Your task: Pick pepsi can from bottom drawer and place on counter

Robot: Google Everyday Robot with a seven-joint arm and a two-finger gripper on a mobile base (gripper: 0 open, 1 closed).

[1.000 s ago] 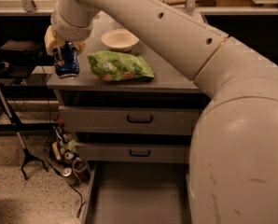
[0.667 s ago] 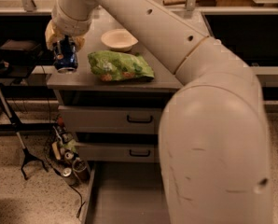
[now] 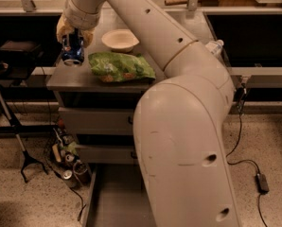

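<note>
Fingers (image 3: 62,28) of gripper (image 3: 74,38) clenching pepsi can (image 3: 73,51) upright, likely so it's landing on its base. You're holding it at counter (image 3: 70,78) edge, left of green chip bag (image 3: 121,67), where bare space is showing.

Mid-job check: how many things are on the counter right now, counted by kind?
Drink cans: 1, the pepsi can, in the gripper at the counter's front left corner
Bowls: 1, the white bowl
Snack bags: 1, the green bag
Water bottles: 1, the water bottle, partly hidden at the right edge
Total: 4
</note>
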